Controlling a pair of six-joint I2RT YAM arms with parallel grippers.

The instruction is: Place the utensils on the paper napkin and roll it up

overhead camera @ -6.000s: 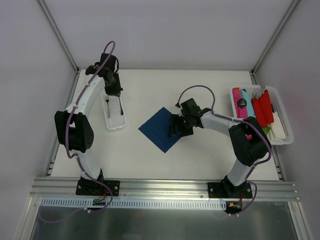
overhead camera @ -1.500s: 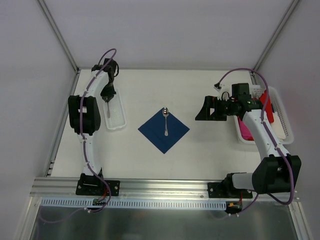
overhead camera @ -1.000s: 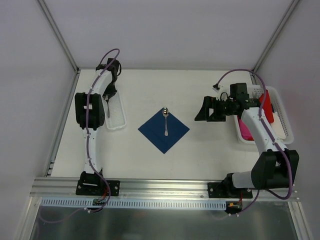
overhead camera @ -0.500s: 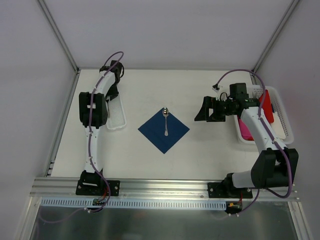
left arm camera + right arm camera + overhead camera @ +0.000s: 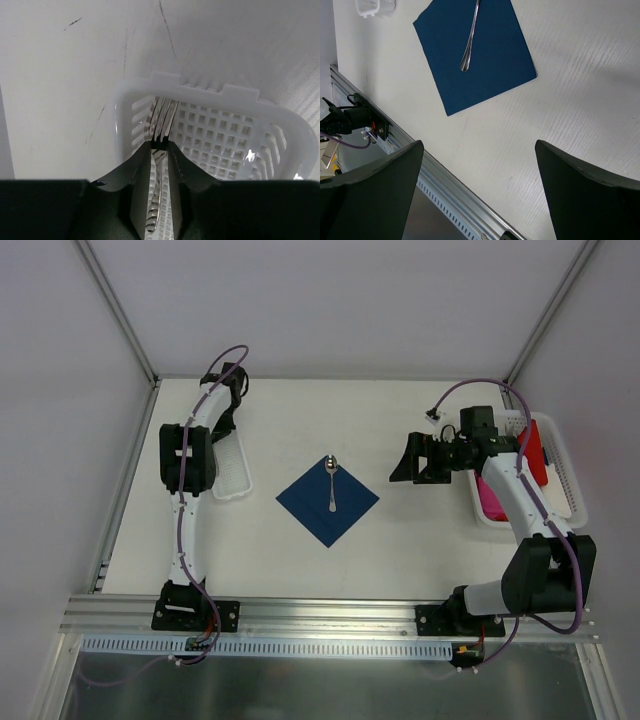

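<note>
Well, along the near edge runs the metal rail (image 5: 330,612) where both arms are bolted. Past it, about the middle of the table (image 5: 300,410), the paper napkin (image 5: 328,508) lies flat, a dark blue square turned so its corners point at the table's edges. The spoon (image 5: 332,485) lies on it, handle running toward the near edge and bowl right at the napkin's far corner. Just to the right of the napkin, the right gripper (image 5: 403,462) hangs above the surface with its fingers (image 5: 375,190) spread wide and nothing between them; its own camera looks down on the napkin and the spoon handle. Beyond it, against the right edge, sits a white basket (image 5: 558,455) with red and pink plastic pieces (image 5: 531,455) in it. At the left edge a long white tray (image 5: 232,475) lies lengthwise, and the left arm reaches to its far end, near the far-left corner. There the left gripper (image 5: 160,146) is down inside the tray, its fingers (image 5: 142,175) drawn together and clamped on a silver utensil (image 5: 161,117), whose ribbed shiny end sticks out past the fingertips toward the tray's end wall
</note>
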